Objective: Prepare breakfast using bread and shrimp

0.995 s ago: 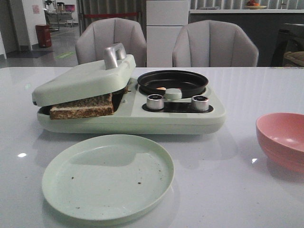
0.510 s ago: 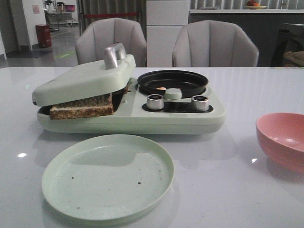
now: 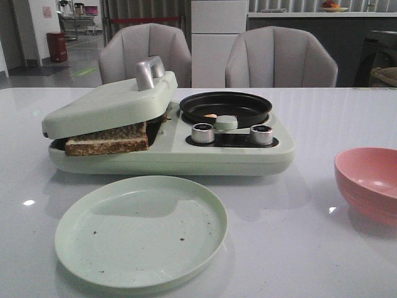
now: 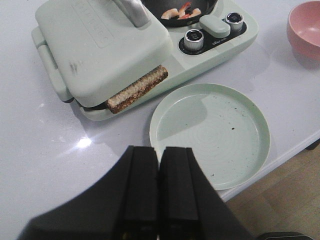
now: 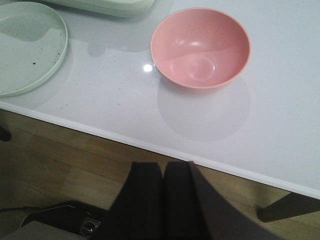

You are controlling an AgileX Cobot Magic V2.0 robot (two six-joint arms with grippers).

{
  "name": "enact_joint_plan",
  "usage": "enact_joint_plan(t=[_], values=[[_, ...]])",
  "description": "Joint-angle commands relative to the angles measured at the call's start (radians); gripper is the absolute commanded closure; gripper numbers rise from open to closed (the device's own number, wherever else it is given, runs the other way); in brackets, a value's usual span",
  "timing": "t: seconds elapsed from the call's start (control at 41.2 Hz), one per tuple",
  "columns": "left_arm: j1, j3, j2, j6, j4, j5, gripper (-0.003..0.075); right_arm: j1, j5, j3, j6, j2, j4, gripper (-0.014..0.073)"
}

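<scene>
Bread (image 3: 108,139) clamped under sandwich-maker lid (image 3: 108,102); shrimp (image 4: 181,10) in black pan (image 3: 225,106) beside lid. Left hand (image 4: 159,190) and right hand (image 5: 163,200) both closed, empty. Risk: tearing bread when lifting lid.

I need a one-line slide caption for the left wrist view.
Shut left gripper above pale green plate; bread in the sandwich press.

Glossy white tabletop (image 3: 322,124), mirroring lights. Matt pale green plastic cooker (image 3: 186,155) and plate (image 3: 141,231). Shiny metal handle (image 3: 149,71) and knobs (image 3: 203,133). Dark smooth pan (image 3: 226,107). Rough, grainy bread (image 3: 107,139). Smooth pink bowl (image 3: 368,182). Wooden floor (image 5: 60,165).
</scene>
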Motion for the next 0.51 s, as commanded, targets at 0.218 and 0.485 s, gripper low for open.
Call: enact_joint_plan(t=[0.218, 0.485], values=[[0.0, -0.025, -0.002, -0.009, 0.004, -0.079, 0.0619, -0.001, -0.069, -0.023, -0.001, 0.008, -0.013, 0.0548], [0.108, 0.018, -0.116, 0.016, 0.068, -0.084, 0.0619, -0.001, -0.069, -0.023, -0.001, 0.008, -0.013, 0.0548]])
